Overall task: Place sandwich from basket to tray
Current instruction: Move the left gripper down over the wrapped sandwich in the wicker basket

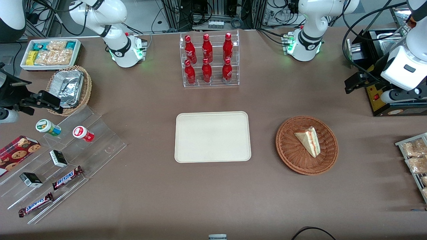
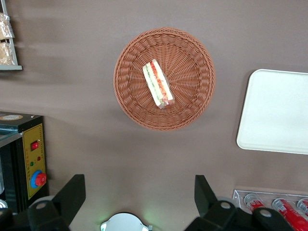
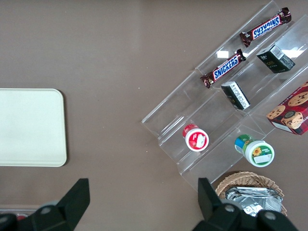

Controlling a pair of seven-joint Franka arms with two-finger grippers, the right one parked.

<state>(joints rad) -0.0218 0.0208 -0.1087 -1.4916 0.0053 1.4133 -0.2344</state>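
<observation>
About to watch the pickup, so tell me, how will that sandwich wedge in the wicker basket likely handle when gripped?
The sandwich is probably soft: pale bread, layered filling showing at its edge. It may squash. Lying loose in the basket, it likely lifts lightly. The gripper hangs above, fingers open.

One sandwich (image 1: 309, 140) is counted in one reddish-brown basket (image 1: 290, 153), beside one tray (image 1: 212, 136). Six red bottles (image 1: 206, 58), two Snickers bars (image 1: 66, 177), two lidded cups (image 1: 48, 127) and one foil-lined basket (image 1: 87, 87) are seen. One claw (image 2: 139, 195) is held spread above the surface (image 1: 213, 193).
</observation>
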